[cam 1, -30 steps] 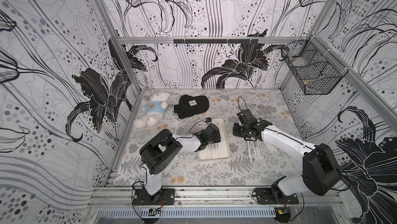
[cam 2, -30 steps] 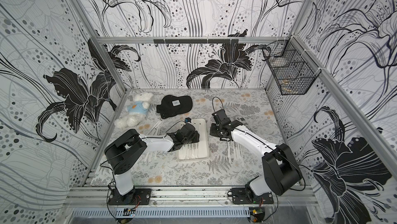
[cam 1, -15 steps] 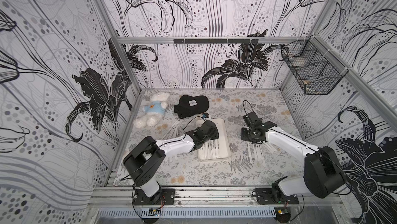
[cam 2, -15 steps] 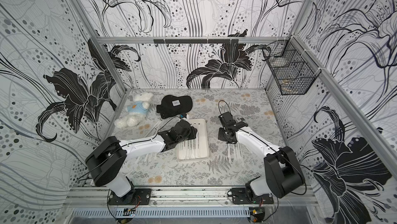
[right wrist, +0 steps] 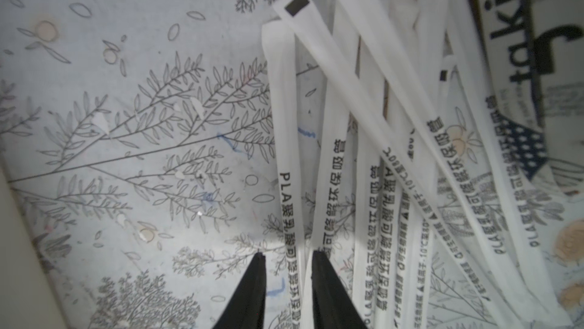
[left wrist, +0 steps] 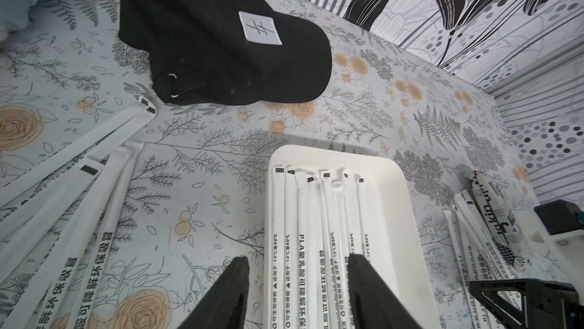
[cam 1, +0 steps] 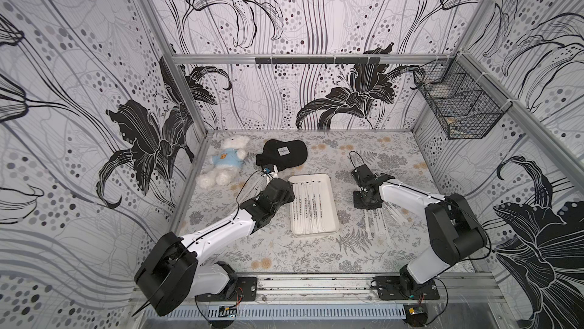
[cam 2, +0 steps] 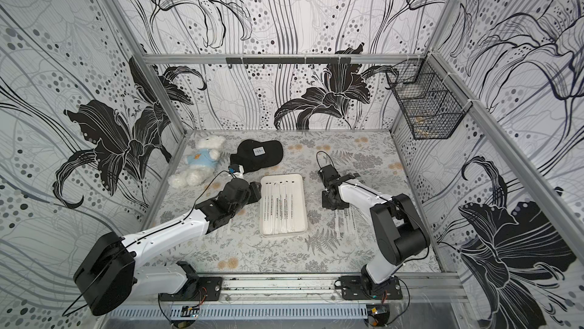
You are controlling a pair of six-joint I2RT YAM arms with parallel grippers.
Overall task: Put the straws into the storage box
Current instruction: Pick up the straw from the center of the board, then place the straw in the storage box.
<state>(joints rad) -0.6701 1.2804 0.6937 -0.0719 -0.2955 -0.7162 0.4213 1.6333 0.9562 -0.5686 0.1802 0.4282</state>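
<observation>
Several flimsy-looking straws (cam 1: 373,221), 3 o'clock of storage box (cam 1: 330,204): pinch mid-length; left end effector (left wrist: 298,258) agape, empty; right end effector (right wrist: 289,254) loosely straddles one

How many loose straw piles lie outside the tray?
2: one pile left of the tray, one pile right of it at the right end effector. Arms may hide more.

Left arm (cam 1: 221,232): stretched from lower left of frame toward centre, wrist raised.
Left gripper (left wrist: 298,292): jaws spread wide.
Right arm (cam 1: 410,196): elbow raised at right of frame, forearm reaching toward centre.
Right gripper (right wrist: 289,267): pointed down, jaws narrowly parted.
</observation>
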